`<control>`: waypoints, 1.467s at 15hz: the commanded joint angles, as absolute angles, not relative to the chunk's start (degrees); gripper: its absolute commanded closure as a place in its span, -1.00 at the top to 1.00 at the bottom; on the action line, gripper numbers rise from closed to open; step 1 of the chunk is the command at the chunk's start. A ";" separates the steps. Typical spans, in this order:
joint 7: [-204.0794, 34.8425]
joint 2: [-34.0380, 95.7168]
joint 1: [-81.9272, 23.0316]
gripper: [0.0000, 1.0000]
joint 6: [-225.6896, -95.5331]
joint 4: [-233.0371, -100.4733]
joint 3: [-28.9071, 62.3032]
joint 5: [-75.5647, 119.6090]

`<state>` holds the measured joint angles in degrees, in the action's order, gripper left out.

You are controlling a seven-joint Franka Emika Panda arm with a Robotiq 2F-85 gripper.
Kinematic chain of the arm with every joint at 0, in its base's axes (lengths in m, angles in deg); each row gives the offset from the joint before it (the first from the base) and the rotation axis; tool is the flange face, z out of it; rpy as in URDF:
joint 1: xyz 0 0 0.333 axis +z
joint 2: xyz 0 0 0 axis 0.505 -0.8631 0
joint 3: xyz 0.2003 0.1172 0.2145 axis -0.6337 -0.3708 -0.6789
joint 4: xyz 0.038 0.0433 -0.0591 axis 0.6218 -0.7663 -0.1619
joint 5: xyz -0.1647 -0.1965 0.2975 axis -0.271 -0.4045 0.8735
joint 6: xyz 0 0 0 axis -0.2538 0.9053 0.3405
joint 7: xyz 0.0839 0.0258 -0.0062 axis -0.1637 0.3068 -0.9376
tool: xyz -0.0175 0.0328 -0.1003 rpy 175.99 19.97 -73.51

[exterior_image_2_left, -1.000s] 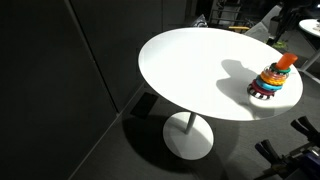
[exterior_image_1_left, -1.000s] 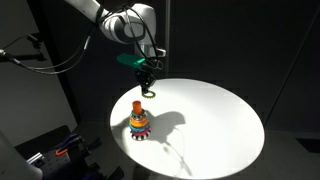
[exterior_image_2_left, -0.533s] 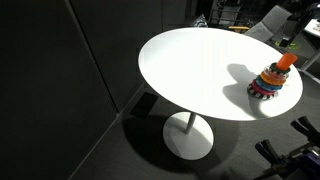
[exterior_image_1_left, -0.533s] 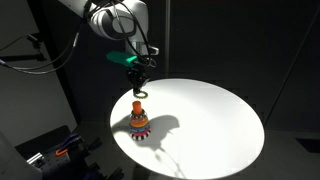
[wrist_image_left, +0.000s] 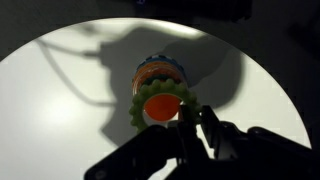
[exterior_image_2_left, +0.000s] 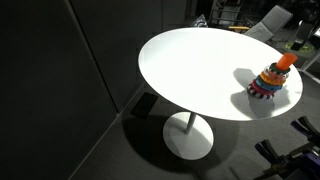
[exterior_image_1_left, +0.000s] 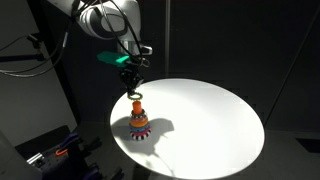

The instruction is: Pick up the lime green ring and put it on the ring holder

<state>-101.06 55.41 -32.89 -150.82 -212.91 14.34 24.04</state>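
Note:
The ring holder (exterior_image_1_left: 138,119) stands on the round white table (exterior_image_1_left: 210,120), a cone of striped rings with an orange top. It also shows in an exterior view (exterior_image_2_left: 274,79). My gripper (exterior_image_1_left: 134,84) hangs right above it, shut on the lime green ring (exterior_image_1_left: 136,94). In the wrist view the toothed lime green ring (wrist_image_left: 138,108) is pinched by its edge in my gripper (wrist_image_left: 188,118). The orange top (wrist_image_left: 160,110) shows through the ring's open centre, with the striped rings (wrist_image_left: 160,71) beyond it.
The table (exterior_image_2_left: 190,70) stands on a single pedestal foot (exterior_image_2_left: 188,138) in a dark room. Dark equipment with red parts (exterior_image_1_left: 62,150) sits beside the table's edge. The ring holder stands near the table's rim.
My gripper has carried the lime green ring sideways over the table, from beside the ring holder to right above its orange top. The holder has not moved.

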 commanded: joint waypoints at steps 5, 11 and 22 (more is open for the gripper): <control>-103.74 55.41 -32.60 -0.88 -155.67 -214.76 15.20 23.21; -105.18 54.36 -32.61 -0.87 -157.51 -214.61 15.39 23.48; -106.79 53.79 -32.70 -0.88 -156.30 -215.06 15.90 24.12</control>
<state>-105.24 53.25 -32.89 -156.72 -214.64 15.34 23.92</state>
